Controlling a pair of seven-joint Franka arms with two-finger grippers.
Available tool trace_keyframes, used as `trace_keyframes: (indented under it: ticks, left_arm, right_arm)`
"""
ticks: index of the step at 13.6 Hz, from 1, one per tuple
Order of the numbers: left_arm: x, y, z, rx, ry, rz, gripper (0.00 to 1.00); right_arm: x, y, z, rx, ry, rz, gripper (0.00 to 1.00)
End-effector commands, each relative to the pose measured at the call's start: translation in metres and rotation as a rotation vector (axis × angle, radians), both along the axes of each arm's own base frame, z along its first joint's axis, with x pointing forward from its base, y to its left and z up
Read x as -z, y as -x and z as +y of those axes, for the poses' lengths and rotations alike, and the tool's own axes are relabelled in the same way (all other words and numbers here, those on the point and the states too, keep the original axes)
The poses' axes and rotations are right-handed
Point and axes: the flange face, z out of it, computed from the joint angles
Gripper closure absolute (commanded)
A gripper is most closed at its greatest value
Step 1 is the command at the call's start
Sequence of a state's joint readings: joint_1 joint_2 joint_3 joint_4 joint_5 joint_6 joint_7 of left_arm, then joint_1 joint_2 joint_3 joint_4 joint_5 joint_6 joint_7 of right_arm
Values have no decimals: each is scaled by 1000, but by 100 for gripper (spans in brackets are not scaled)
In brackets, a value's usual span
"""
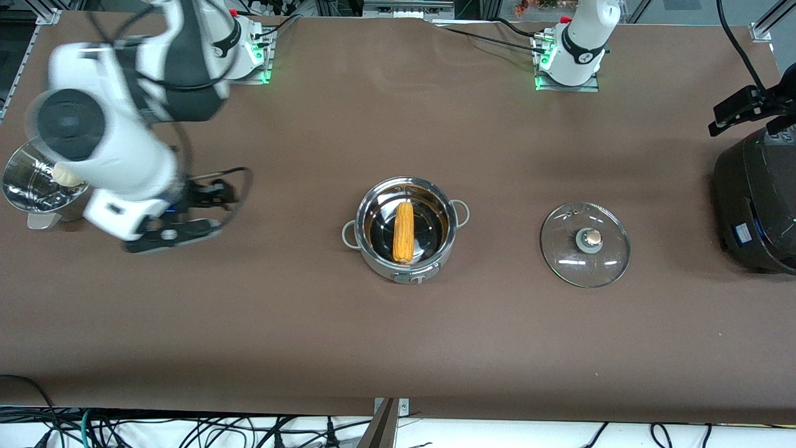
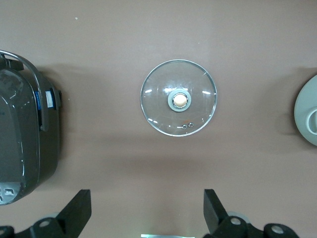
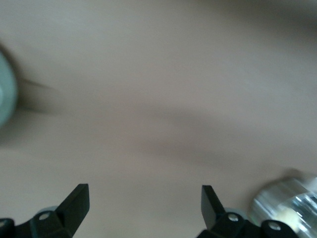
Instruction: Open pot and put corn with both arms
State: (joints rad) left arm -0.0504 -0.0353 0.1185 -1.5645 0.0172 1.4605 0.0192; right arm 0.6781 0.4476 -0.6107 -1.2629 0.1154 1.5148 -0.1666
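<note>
Lying lengthwise in the uncovered pot (image 1: 405,235) at mid-desk, the corn (image 1: 403,232) sits below the rim. The glass lid (image 1: 584,244) rests flat on the desk (image 1: 398,348) toward the left arm's end, between pot and black cooker (image 1: 758,199), bare cloth all round. The left hand (image 2: 147,213) hangs over the lid, fingers spread, holding nothing. The right hand (image 1: 177,233), also spread and unladen, is over the desk beside the steamer bowl (image 1: 34,180).
</note>
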Motion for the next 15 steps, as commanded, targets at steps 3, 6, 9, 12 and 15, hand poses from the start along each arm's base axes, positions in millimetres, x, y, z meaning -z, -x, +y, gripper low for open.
trace_keyframes:
  ticks: [3,6,9,12,15]
  left_arm:
    - [-9,-3,14,-28,39,1,0]
    - [-8,-5,5,-14,30,12,0]
    - [-8,-4,15,-30,32,11,0]
    - [-8,-5,12,-27,31,11,0]
    - [-8,-5,10,-23,31,10,0]
  right_arm:
    - [-16,0,-80,50,-24,6,0]
    - [-26,8,-124,93,-209,-11,0]
    - [-37,22,-128,123,-109,-97,0]
    - [-57,57,-142,141,-159,-182,0]
    - [-62,78,-135,127,-162,-144,0]
